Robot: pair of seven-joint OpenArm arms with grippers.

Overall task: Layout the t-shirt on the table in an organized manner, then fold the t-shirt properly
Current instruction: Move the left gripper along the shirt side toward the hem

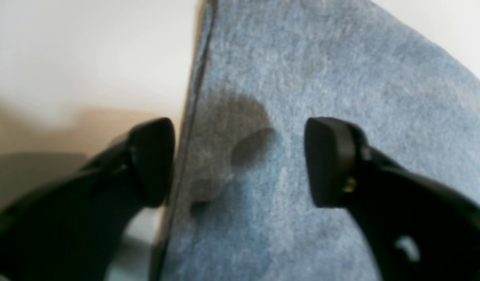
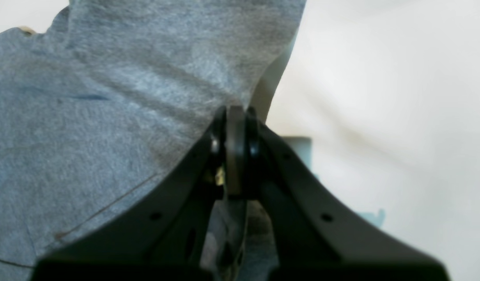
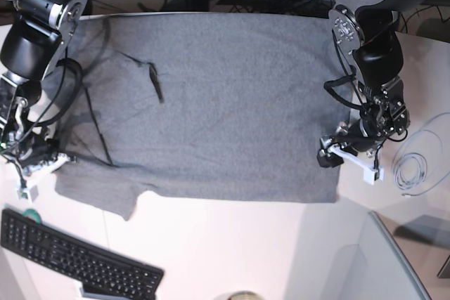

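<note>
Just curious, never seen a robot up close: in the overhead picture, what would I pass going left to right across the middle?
Right gripper → t-shirt → left gripper → coiled white cable.

Base view overhead, looking down; both wrist views close behind claws; all share t-shirt (image 3: 211, 103).

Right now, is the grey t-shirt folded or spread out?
Spread out: the t-shirt lies open across the table, wrinkled near one sleeve.
</note>
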